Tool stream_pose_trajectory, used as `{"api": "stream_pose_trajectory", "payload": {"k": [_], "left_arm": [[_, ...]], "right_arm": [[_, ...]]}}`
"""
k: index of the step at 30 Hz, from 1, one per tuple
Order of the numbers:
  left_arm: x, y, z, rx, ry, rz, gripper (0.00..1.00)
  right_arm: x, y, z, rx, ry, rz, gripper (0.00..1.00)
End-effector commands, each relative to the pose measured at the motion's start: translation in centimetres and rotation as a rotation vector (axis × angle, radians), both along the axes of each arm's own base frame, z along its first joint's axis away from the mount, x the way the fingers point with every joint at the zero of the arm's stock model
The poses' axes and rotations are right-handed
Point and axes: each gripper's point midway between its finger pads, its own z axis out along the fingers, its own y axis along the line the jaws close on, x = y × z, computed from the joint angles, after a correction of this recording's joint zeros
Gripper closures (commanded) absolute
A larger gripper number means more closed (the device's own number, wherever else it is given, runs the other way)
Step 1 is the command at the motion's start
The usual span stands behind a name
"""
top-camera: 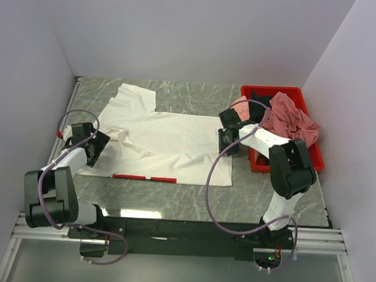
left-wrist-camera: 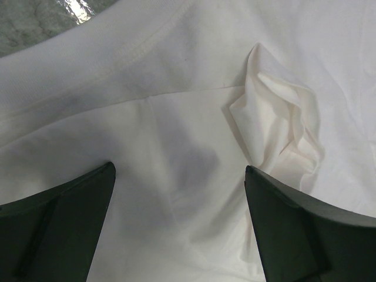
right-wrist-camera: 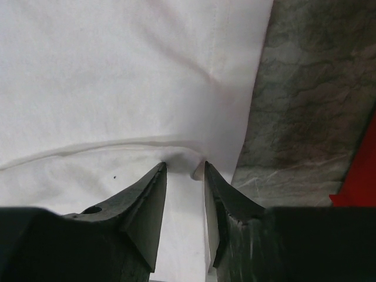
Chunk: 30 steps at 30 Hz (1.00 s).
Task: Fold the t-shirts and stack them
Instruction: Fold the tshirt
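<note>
On the marble table, a white shirt; close-up shows right gripper barely parted astride a fold, left gripper gaping.

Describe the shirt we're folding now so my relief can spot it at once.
On the grey marble table, look in the middle: the large white t-shirt lies spread nearly flat, a red strip along its near edge. The pink tee and dusty rose tee are bunched in the red bin at the far right; only this one is white and laid out.
</note>
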Motion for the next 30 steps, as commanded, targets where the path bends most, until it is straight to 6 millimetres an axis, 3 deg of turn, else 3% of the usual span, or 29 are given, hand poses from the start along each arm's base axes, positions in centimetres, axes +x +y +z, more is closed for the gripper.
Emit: {"api": "stream_pose_trajectory", "payload": {"k": [1,3,5,10,23,30], "left_arm": [[-1.4,0.3,-1.7,0.018,0.071,0.005,0.01],[-1.3,0.3,-1.6,0.019,0.069,0.003,0.01],[-1.3,0.4,-1.6,0.021,0.07,0.004,0.01],[-1.4,0.5,-1.7,0.026,0.076,0.01,0.01],[-1.7,0.8,-1.7,0.039,0.088,0.023,0.01],[-1.9,0.9,-1.8,0.045,0.093,0.03,0.01]], "right_arm": [[1.4,-0.3,0.8,-0.011,-0.03,-0.015,0.6],[1.3,-0.1,0.6,-0.008,-0.026,-0.005,0.63],[1.5,0.1,0.7,0.003,-0.035,-0.004,0.77],[1.6,0.0,1.3,0.013,-0.049,-0.017,0.99],[0.1,-3.4,2.9,-0.115,-0.068,-0.144,1.0],[0.3,-3.5,2.8,-0.127,-0.051,-0.153,1.0]]}}
